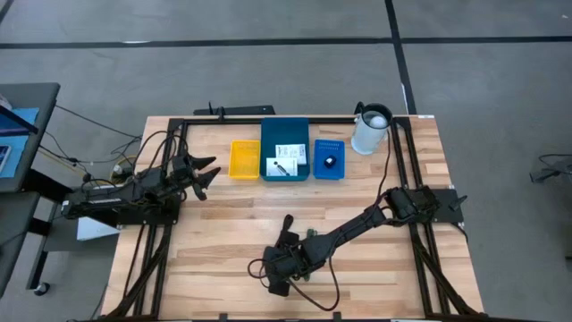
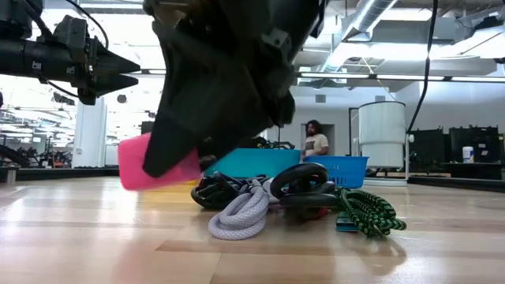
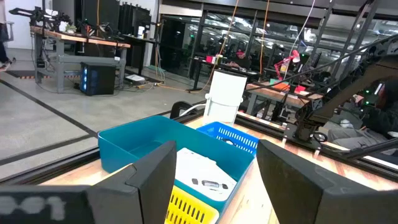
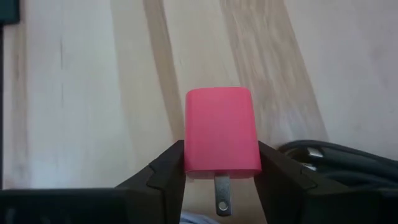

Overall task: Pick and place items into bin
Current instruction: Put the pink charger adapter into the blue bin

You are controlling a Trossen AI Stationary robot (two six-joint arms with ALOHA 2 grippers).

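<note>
Right gripper had its fingers clamped on the pink plug, low by the near edge; pick in hand, next a lift toward the teal bin; left gripper waited, fingers apart

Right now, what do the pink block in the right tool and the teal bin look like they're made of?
Pink rectangular block with a metal prong: looks like smooth matte moulded plastic, with rounded edges and an even colour; the prong shines like metal. Teal rectangular bin: probably rigid plastic, with thin, uniform, slightly glossy walls.
</note>
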